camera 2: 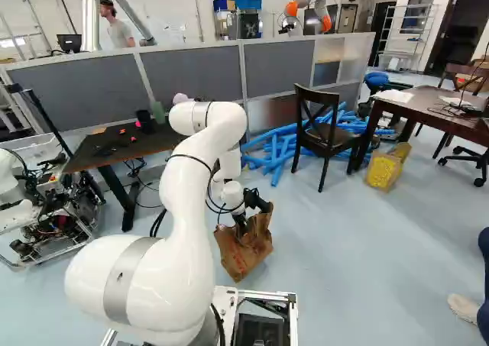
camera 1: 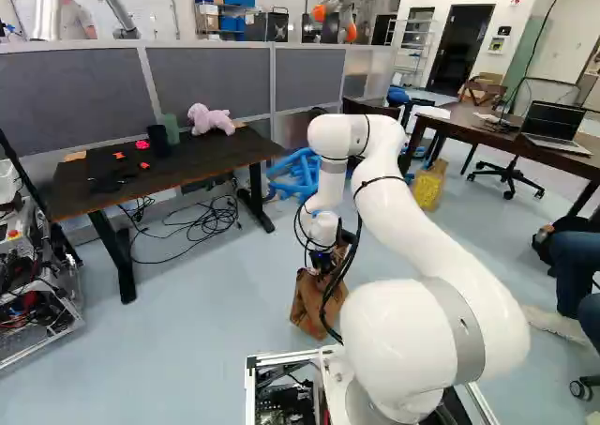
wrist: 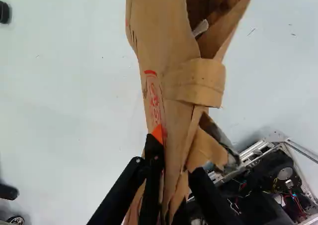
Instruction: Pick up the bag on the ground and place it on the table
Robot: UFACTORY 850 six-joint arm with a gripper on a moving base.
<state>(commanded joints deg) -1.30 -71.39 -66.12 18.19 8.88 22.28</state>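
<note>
Paper bag (camera 2: pixel 243 247), 6 o'clock in right base view | is pinched by gripper (wrist: pixel 176 158), fingers nearly together | probably light, limp, tearable; best held by thick folds (wrist: pixel 196 81)

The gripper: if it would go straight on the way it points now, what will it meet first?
The brown paper bag: the gripper is already at its upper part and points down along it. The floor probably comes next, though how far below is unclear.
</note>
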